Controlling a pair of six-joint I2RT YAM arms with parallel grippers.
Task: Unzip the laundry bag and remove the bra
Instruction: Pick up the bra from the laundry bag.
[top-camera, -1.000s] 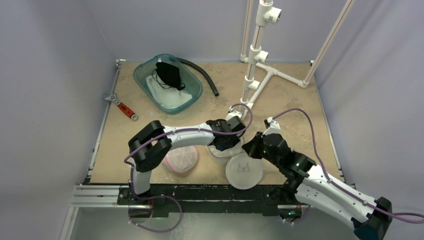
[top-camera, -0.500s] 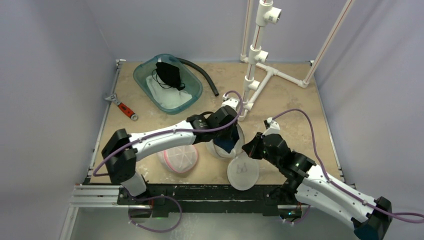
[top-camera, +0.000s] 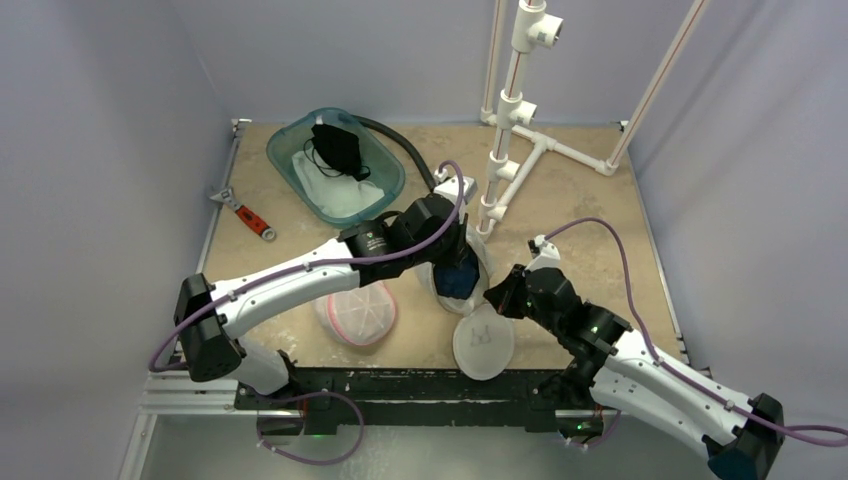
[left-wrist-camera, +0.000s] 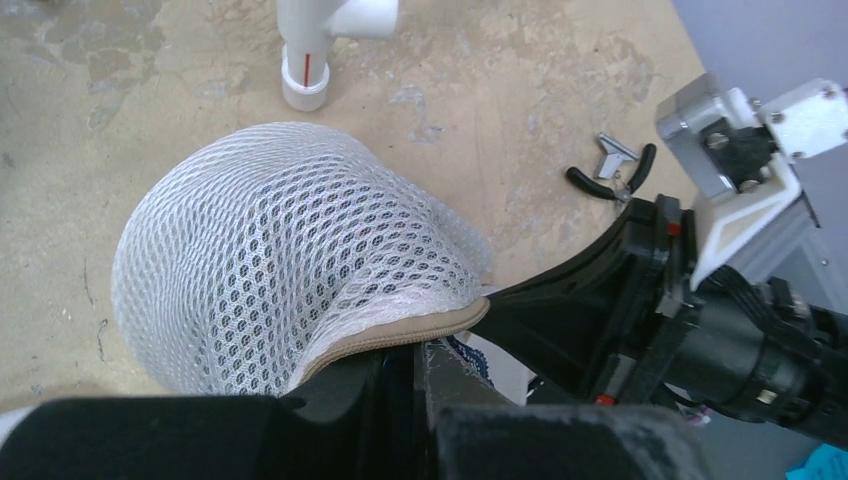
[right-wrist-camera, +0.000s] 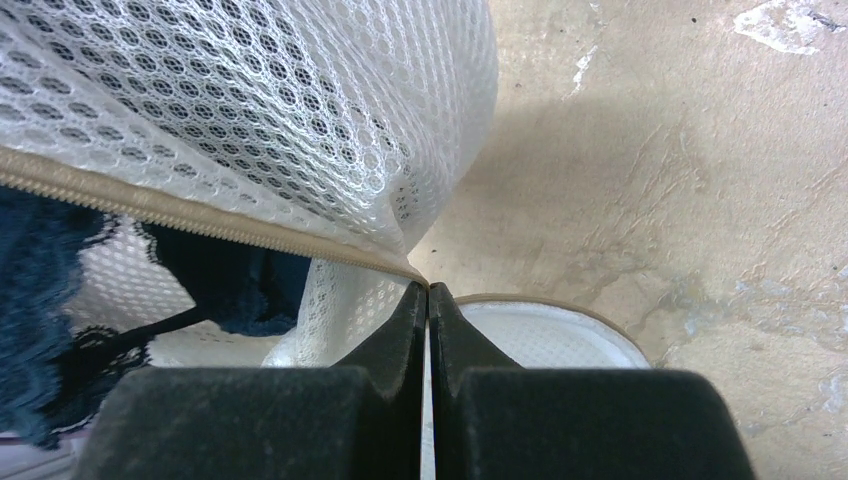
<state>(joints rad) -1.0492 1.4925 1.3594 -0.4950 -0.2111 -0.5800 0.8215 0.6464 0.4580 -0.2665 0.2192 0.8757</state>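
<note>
Left gripper (left-wrist-camera: 418, 352) is in at the middle of the surface (top-camera: 600, 200), jaws clamped on the bra under the tan zipper (left-wrist-camera: 400, 335) rim of the laundry bag (left-wrist-camera: 280, 270). The white mesh dome bulges out just beyond the fingers.

Across from it, the right gripper (right-wrist-camera: 428, 290) has its jaws pressed together, pinching the bag right where the zipper line ends. So both arms have a hold, one on the bra and one on the bag.

And the mouth is open: from above, the laundry bag (top-camera: 462, 272) gapes between the two grippers, and the dark blue bra (top-camera: 458, 280) shows inside it. The right wrist view confirms it, with blue lace (right-wrist-camera: 35, 270) tucked under the mesh, so the bra is in the bag and not out.

A round white panel (top-camera: 483, 345) with a bra outline lies on the near side, touching the bag. A second mesh bag (top-camera: 357, 312) with pink trim sits to the left, and pliers (left-wrist-camera: 612, 170) lie on the surface near the right arm. Farther back are a teal tub (top-camera: 335, 165), a black hose (top-camera: 400, 145), a red-handled wrench (top-camera: 245, 213) and a white pipe frame (top-camera: 510, 100).
</note>
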